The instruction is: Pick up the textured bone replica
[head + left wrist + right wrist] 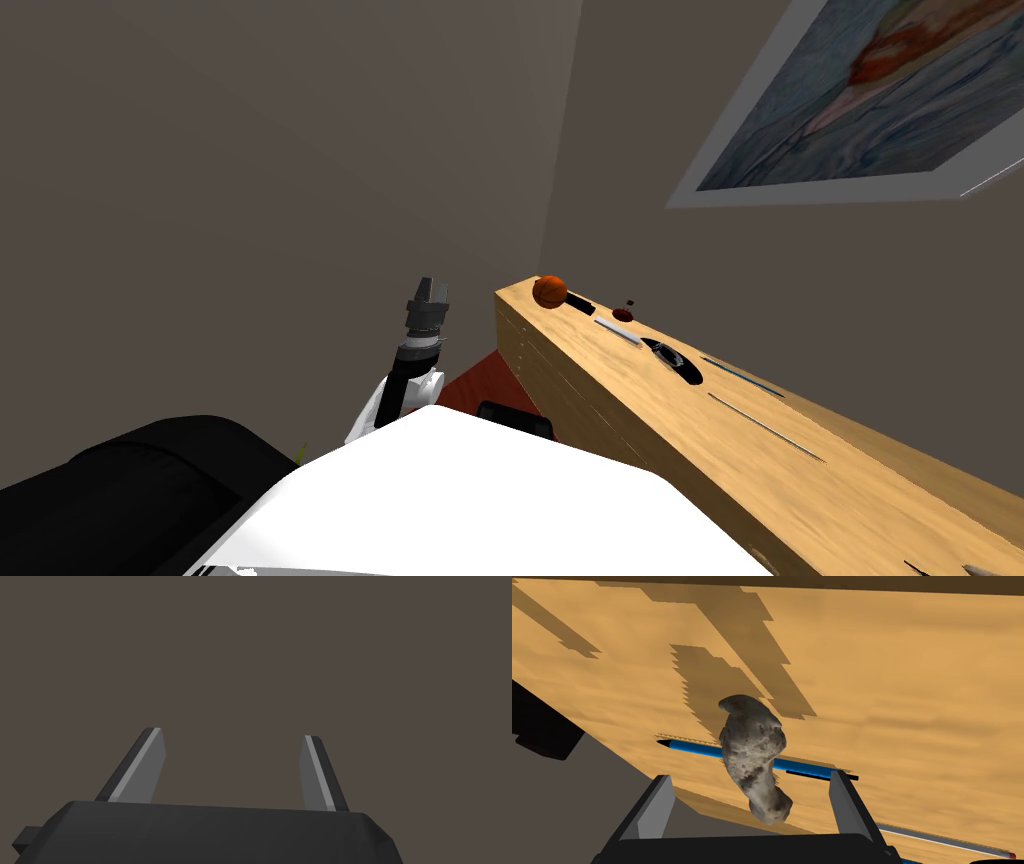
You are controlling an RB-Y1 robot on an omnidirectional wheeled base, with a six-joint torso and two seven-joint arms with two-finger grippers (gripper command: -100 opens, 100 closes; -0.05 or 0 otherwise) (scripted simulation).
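Note:
The bone replica (752,756) is a lumpy, pitted grey-brown piece lying on a light wooden top (902,686), across a blue pen (694,748). My right gripper (749,776) stands open just over it. The bone's lower end sits between the two fingers (657,806), with a gap on each side and nothing touching. My left gripper (427,295) is raised beside the wooden cabinet's far end, open and empty (232,735), facing a plain brown-grey wall.
The long wooden cabinet (700,440) runs along the wall and carries an orange ball (550,291), a black object (672,360) and thin pens. A grey pencil (942,838) lies near the bone. A black seat (120,490) is at my lower left.

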